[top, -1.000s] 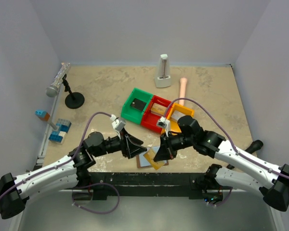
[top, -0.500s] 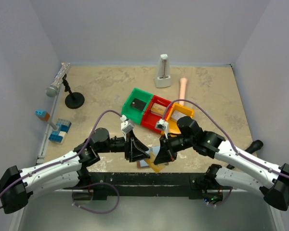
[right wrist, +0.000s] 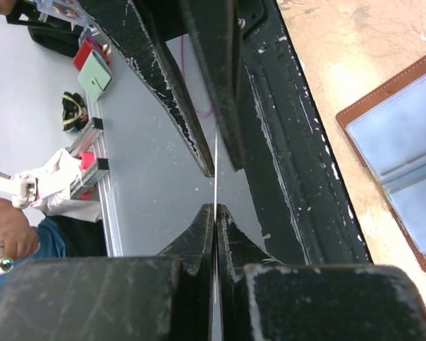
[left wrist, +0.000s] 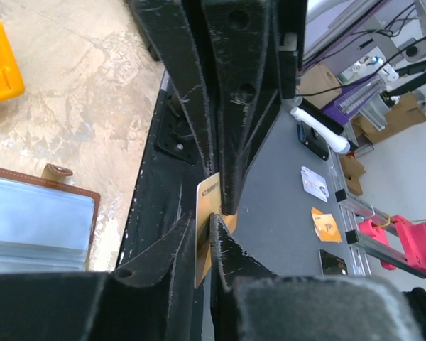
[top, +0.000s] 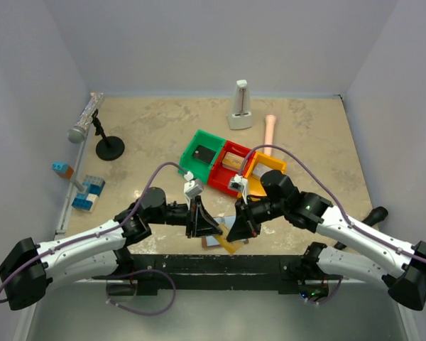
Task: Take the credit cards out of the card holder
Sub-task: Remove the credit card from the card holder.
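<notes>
Tabletop (top: 319, 128) seen from above: the two arms meet at its near edge. The left end effector (top: 211, 229) and the right end effector (top: 234, 231) sit tip to tip over the open card holder (top: 224, 246), which lies flat just beside the black base rail (top: 199, 264) and is partly hidden beneath them. Behind it a green bin (top: 190, 167), a red bin (top: 220, 176) and a yellow bin (top: 273, 165) stand in a row. From this height I cannot tell how the fingers stand, but a gold card shows between them.

Left wrist view: this arm's fingers are pressed together on a gold card (left wrist: 207, 206) held on edge, and the right arm's fingers reach in from above to meet its upper end. The card holder lies at lower left, pale blue panels up, with its brown tab on the upper edge in this view.

Right wrist view: the card is only a thin pale line, pinched between this arm's closed fingers and running up between the opposite pair's tips. The card holder lies open at right, brown edge around blue panels.

Against a second ago, the left end effector has swung rightward and closed the gap to the right one, which has hardly moved, and more of the card holder is covered
</notes>
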